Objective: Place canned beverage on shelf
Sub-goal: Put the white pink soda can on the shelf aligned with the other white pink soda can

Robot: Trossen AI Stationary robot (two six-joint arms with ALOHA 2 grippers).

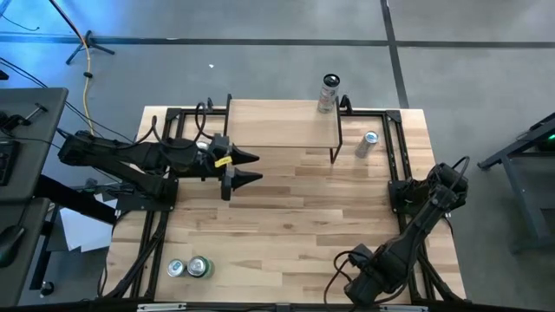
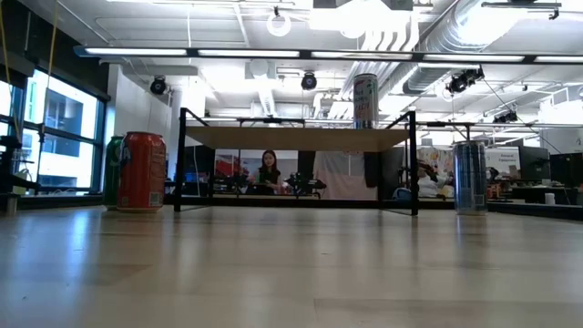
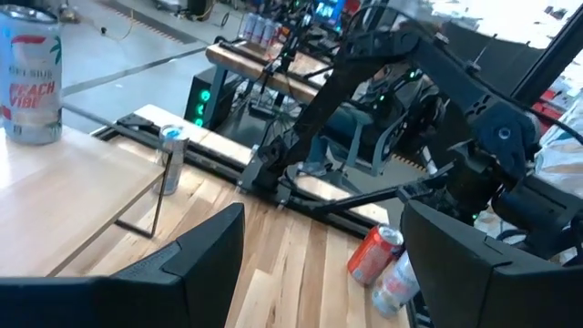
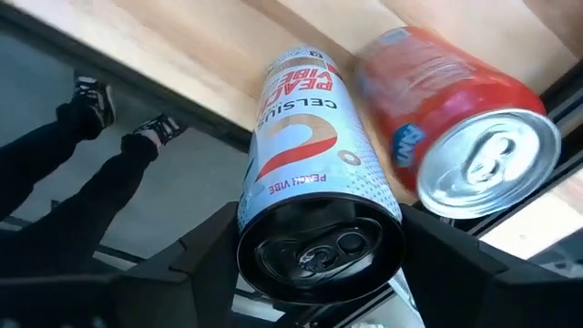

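The shelf (image 1: pixel 282 130) stands at the table's far middle on thin black legs. A pale Celsius can (image 1: pixel 328 92) stands upright on its far right corner; it also shows in the low view (image 2: pixel 365 100) and in the left wrist view (image 3: pixel 32 77). My left gripper (image 1: pixel 253 167) is open and empty, level, just near of the shelf's left end. My right gripper (image 1: pixel 360 282) is at the near right edge. In its wrist view a second Celsius can (image 4: pixel 310 182) stands with its black top end between the fingers. My right gripper has the standing can's black top end (image 4: pixel 319 251) between its two fingers. The fingers grip it.
A silver-blue can (image 1: pixel 368 143) stands on the table right of the shelf. Two cans (image 1: pixel 189 267) stand at the near left corner. A red can (image 4: pixel 446 118) stands beside the one at my right gripper. A red can (image 2: pixel 141 171) stands left of the shelf.
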